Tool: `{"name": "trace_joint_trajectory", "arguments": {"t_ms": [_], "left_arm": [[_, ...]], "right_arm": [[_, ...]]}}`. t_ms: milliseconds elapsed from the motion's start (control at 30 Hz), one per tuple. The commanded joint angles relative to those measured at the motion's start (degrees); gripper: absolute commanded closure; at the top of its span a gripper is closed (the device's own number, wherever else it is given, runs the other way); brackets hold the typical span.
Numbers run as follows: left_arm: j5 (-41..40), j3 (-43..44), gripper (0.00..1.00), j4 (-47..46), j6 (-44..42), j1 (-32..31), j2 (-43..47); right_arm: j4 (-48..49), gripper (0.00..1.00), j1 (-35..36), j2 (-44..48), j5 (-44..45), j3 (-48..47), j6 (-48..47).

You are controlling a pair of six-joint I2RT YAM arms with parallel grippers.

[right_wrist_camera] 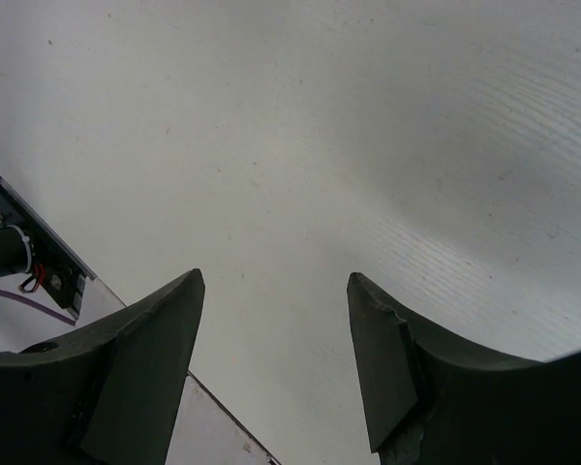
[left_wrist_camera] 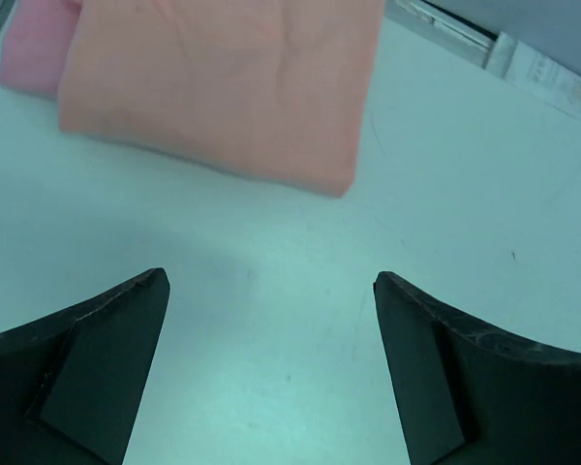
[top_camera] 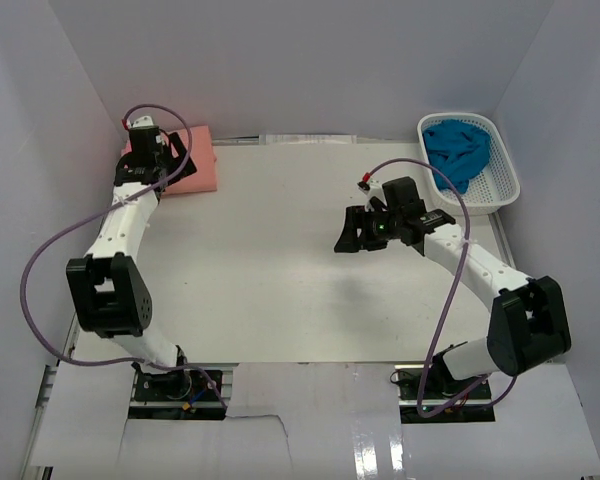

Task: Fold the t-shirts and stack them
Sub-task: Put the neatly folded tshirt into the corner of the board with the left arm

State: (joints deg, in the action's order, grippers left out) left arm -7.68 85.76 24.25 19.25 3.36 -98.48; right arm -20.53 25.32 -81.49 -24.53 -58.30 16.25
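Two folded t-shirts lie stacked at the table's back left corner. The salmon-orange one [top_camera: 202,165] [left_wrist_camera: 223,87] is on top, and the lighter pink one [left_wrist_camera: 34,48] peeks out beneath it. My left gripper [top_camera: 172,158] [left_wrist_camera: 271,281] hovers just beside the stack, open and holding nothing, with bare table between its fingers. The teal-blue t-shirt [top_camera: 458,150] lies crumpled in the white basket [top_camera: 502,188] at the back right. My right gripper [top_camera: 348,236] [right_wrist_camera: 276,281] hangs open over the middle right of the table, nothing in it.
Grey walls close in the table at the back and both sides. The right wrist view shows the table's edge [right_wrist_camera: 97,291] at lower left, with a cabled fitting [right_wrist_camera: 15,257] beyond it. The basket stands against the right wall.
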Motion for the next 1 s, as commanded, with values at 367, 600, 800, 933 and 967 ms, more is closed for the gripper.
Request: {"name": "trace_joint_trajectory", "arguments": {"t_ms": [367, 600, 800, 933, 967], "left_arm": [[-2.8, -28.3, 0.02, 3.5, 3.2, -6.6, 41.7], [7.5, -29.4, 0.02, 5.4, 6.1, -6.3, 42.7], [17.4, -34.4, 0.02, -1.8, 1.8, -6.3, 50.4], [21.6, -35.8, 0.02, -2.2, 2.6, -6.3, 51.8], [22.3, -35.9, 0.02, -2.3, 2.3, -6.3, 52.2]], "right_arm": [[-3.5, 0.22, 0.5, 9.9, 9.9, -4.2, -4.0], [1.5, 0.22, 0.5, 16.2, 7.5, -0.6, -5.0], [7.0, 0.22, 0.5, 20.9, 7.0, 4.8, -3.9], [7.8, 0.22, 0.5, 21.9, 9.1, 6.1, -4.0], [7.9, 0.23, 0.5, 22.1, 9.6, 6.4, -4.1]]}}
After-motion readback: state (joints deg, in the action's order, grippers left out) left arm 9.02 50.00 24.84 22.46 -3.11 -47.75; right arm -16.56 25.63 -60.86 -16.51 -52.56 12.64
